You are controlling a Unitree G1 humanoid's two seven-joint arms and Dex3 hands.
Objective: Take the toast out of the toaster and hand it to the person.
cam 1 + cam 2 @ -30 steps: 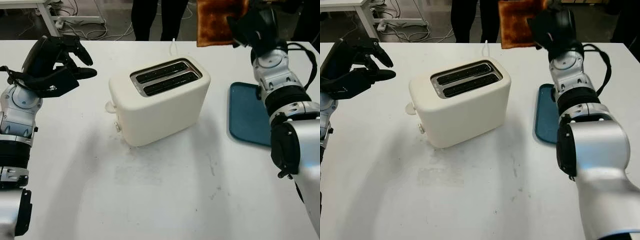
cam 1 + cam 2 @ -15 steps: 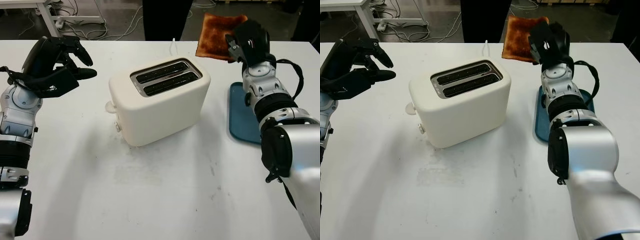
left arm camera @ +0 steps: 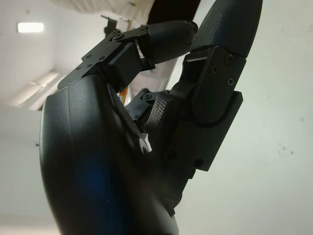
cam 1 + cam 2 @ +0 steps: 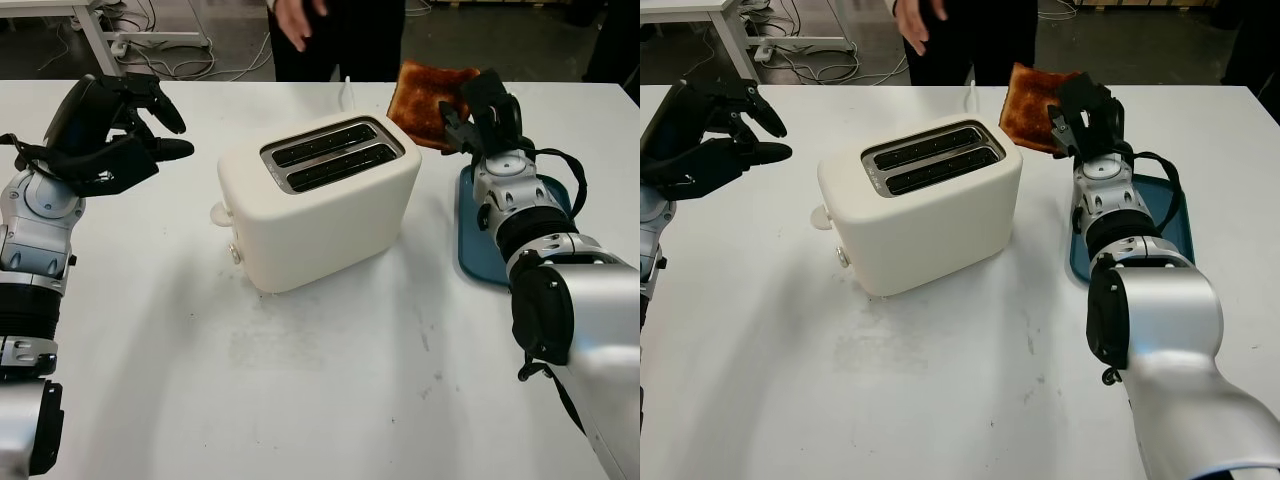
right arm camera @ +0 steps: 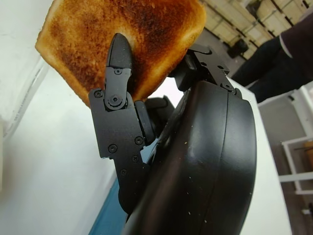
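Toast [image 4: 425,88], one browned slice, is pinched in the right hand [image 4: 482,105], fingers [image 5: 117,93] closed across its face, held above the tabletop [image 4: 330,360] at the far right, just beyond the toaster's right end. One white toaster [image 4: 318,200] stands mid-table, both slots bare. One blue tray [image 4: 490,235] lies right of it, under the right forearm. Left hand [image 4: 105,130] hovers at far left with fingers curled, holding nothing. One person's hand [image 4: 298,18] shows beyond the far edge.
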